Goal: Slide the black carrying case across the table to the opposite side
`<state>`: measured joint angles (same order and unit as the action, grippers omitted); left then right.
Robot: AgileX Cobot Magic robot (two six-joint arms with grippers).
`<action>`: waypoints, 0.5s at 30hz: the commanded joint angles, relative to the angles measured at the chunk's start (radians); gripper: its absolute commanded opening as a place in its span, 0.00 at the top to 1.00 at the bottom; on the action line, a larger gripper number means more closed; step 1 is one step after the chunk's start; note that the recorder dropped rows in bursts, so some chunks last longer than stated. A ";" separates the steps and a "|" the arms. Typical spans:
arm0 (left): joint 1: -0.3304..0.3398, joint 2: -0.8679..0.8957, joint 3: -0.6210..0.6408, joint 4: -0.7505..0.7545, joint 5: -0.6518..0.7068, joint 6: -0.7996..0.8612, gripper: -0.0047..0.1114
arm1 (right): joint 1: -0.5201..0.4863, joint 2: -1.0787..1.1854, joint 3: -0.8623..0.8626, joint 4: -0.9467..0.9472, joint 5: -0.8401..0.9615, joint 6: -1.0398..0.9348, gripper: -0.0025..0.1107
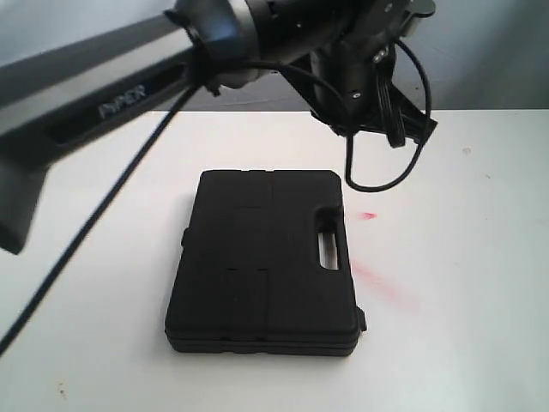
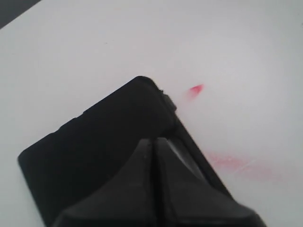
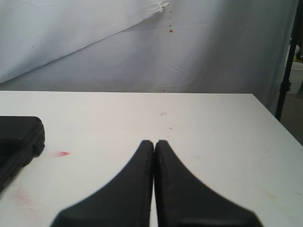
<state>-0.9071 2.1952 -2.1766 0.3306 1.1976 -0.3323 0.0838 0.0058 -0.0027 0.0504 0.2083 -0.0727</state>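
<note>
A: Where's the case (image 1: 262,262)?

B: Flat on the table (image 1: 463,257), about mid-view from the outside camera. Handle slot (image 1: 327,246) faces the right-arm side. Red smear (image 1: 377,279) on the tabletop just beside that edge. Bare table on both sides.

A: Grippers?

B: Left gripper (image 2: 154,142): fingers pressed together, nothing between them. Its wrist view puts the tips over the lid near the handle edge. The left arm (image 1: 103,94) reaches in from the left, high above the case. The tips hover clear of the lid.

A: Right?

B: Right gripper (image 3: 154,143) is also closed and empty, over bare table. The case shows only at the edge of its view, well apart from the fingers. It's not visible in the outside view.

A: Progress?

B: My read: not done. The case is nowhere near a table edge. Can't tell which side counts as opposite. What's left: make contact, then push with closed fingers, low and steady so the case doesn't rotate.
</note>
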 commanded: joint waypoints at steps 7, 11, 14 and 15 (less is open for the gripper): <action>0.016 -0.436 0.558 0.126 -0.310 -0.154 0.96 | -0.002 -0.006 0.003 0.003 0.003 -0.001 0.98; 0.059 -0.630 0.786 0.157 -0.468 -0.190 0.96 | -0.002 -0.006 0.003 0.003 0.003 -0.001 0.98; 0.108 -0.753 0.935 0.181 -0.566 -0.192 0.96 | -0.002 -0.006 0.003 0.003 0.003 -0.001 0.98; 0.124 -0.785 0.988 0.181 -0.599 -0.192 0.96 | -0.002 -0.006 0.003 0.003 0.003 -0.001 0.98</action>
<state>-0.8215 1.5044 -1.3119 0.4916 0.7022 -0.5067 0.0838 0.0058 -0.0027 0.0504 0.2083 -0.0727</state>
